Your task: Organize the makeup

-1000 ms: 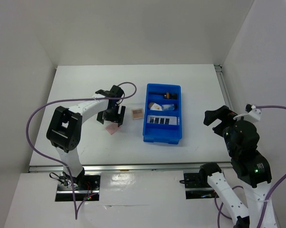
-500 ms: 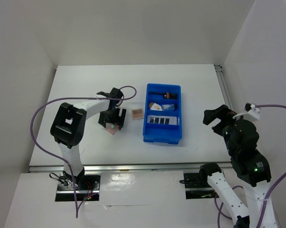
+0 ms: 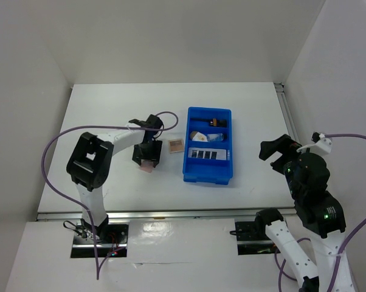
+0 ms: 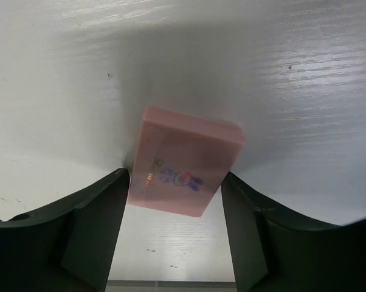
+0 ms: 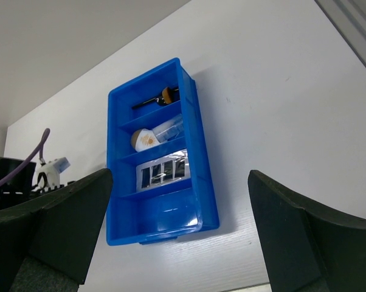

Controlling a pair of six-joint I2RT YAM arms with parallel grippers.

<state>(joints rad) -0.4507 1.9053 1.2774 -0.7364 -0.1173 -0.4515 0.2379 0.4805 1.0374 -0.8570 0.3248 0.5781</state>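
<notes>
My left gripper [image 3: 146,158] is closing on the pink square compact [image 3: 146,167], just left of the blue tray [image 3: 208,173]. In the left wrist view the compact [image 4: 183,161] sits tilted between my fingers [image 4: 101,225]. A brown square compact [image 3: 176,145] lies on the table between my gripper and the tray. The tray holds a black brush [image 3: 210,121], a white-tan oval [image 3: 198,136], a small tube [image 3: 215,137] and a white strip palette [image 3: 205,154]. My right gripper [image 3: 274,149] is open and empty, right of the tray [image 5: 165,213].
The tray's nearest compartment holds nothing. White walls close in the table at the back and both sides. A metal rail [image 3: 286,115] runs along the table's right edge. The left arm's purple cable [image 3: 55,146] loops over the table's left side.
My left gripper came down over the pink compact and shifted slightly right, closing on it. The right arm has barely moved.
</notes>
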